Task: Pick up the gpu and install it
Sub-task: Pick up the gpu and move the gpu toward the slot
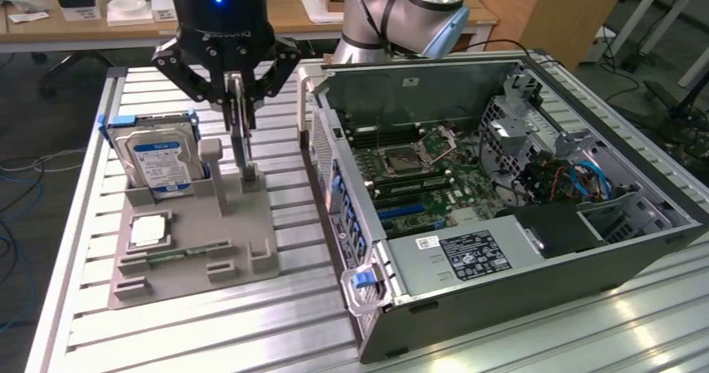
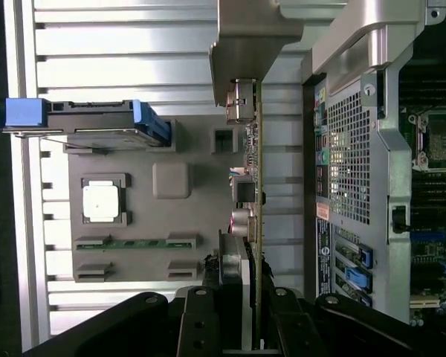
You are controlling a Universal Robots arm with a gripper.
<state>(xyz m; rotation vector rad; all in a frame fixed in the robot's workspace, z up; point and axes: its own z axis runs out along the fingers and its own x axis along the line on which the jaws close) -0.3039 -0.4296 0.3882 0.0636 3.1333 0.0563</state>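
Observation:
The gpu (image 1: 245, 144) is a thin green card seen edge-on, hanging upright with its lower end at the grey fixture (image 1: 194, 277). I cannot tell whether that end still touches its slot. My gripper (image 1: 236, 99) is shut on the card's upper part, just to the exterior view's left of the open computer case (image 1: 499, 182). The wrist view looks along the card (image 2: 257, 186): its silver end bracket (image 2: 245, 44) lies at the far end, and my gripper (image 2: 253, 286) clamps the near end, right beside the case's rear panel (image 2: 349, 163).
On the fixture stand a hard drive (image 1: 162, 161) in a blue caddy, a CPU (image 1: 149, 231) and a memory stick (image 1: 178, 255). The case lies open, showing the motherboard (image 1: 421, 169) and its blue slots (image 1: 404, 211). A slatted aluminium table (image 1: 222, 331) carries everything.

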